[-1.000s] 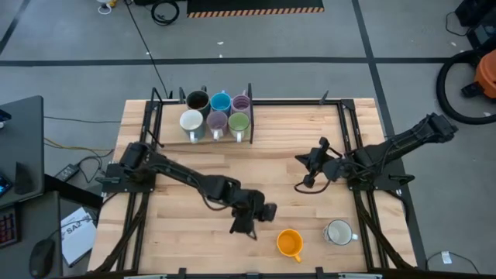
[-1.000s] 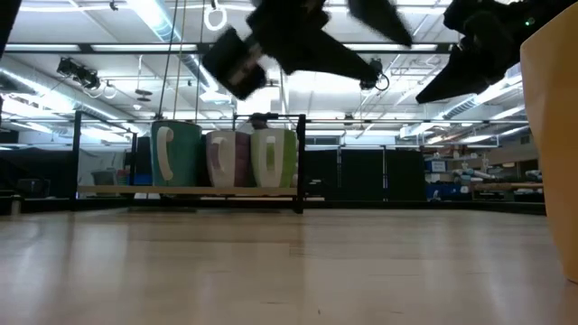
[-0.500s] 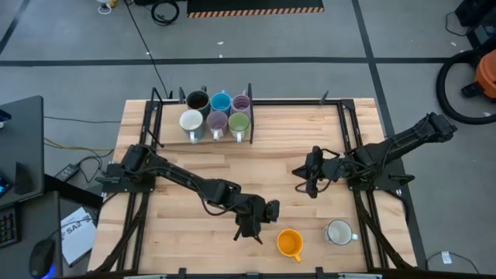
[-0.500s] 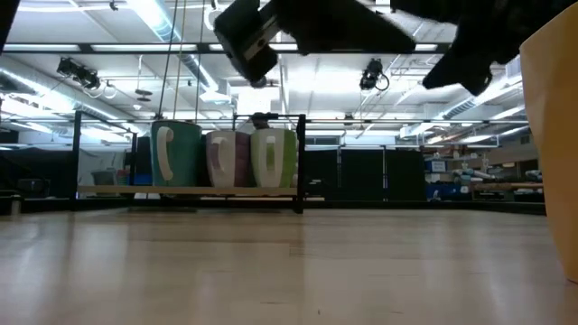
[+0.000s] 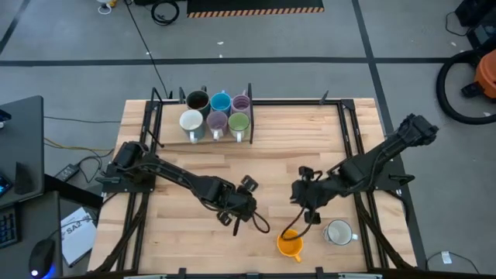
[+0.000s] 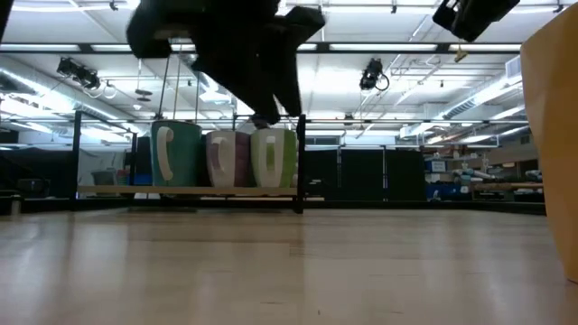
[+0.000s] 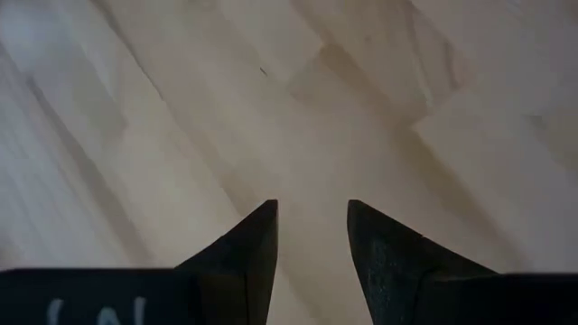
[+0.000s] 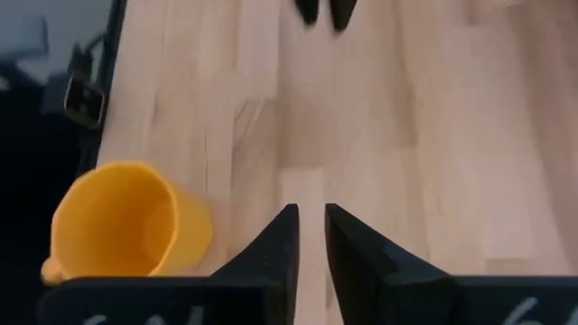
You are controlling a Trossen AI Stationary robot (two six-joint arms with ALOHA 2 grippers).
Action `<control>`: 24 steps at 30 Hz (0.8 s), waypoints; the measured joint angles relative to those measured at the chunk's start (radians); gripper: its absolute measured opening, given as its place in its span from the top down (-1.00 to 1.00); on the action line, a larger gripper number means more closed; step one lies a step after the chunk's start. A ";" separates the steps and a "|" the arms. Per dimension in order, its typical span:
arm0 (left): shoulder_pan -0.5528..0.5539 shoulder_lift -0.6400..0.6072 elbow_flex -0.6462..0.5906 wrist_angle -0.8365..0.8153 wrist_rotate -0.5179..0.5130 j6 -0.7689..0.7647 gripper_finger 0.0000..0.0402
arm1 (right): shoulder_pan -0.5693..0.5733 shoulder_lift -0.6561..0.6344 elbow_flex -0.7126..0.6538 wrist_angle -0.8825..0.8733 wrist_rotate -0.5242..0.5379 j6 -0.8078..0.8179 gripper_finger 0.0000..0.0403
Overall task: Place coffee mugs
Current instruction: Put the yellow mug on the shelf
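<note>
High view: overhead, looking straight down on the whole table (image 5: 256,167) and the floor around it. Low view: at table height, level across the boards to the mug rack (image 6: 217,158) at 12 o'clock, room behind. Left wrist view: close, looking down on bare boards. Right wrist view: close above the table, sharing the orange mug (image 8: 126,221) with the high view.

Pale butcher-block table (image 5: 256,167), planks running lengthwise, black metal frame (image 5: 353,139) along edges. Black rack (image 5: 249,112) at far side of table. Grey concrete floor (image 5: 310,31) with dark seams. Hazard-striped mat (image 5: 254,10) beyond table. Orange vacuum (image 5: 487,74) at far right. Dark desk (image 5: 19,147) at left; paper sheet (image 5: 76,232) on floor near it.
</note>
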 joint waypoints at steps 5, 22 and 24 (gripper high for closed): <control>-0.053 -0.041 -0.002 -0.035 0.003 -0.187 0.32 | 0.045 0.149 0.115 -0.083 -0.057 0.042 0.47; -0.207 -0.180 -0.072 0.091 -0.004 -0.419 0.58 | 0.153 0.444 0.331 -0.158 -0.139 0.132 0.21; -0.230 -0.182 -0.124 0.117 -0.025 -0.429 0.61 | 0.153 0.461 0.333 -0.183 -0.117 0.153 0.21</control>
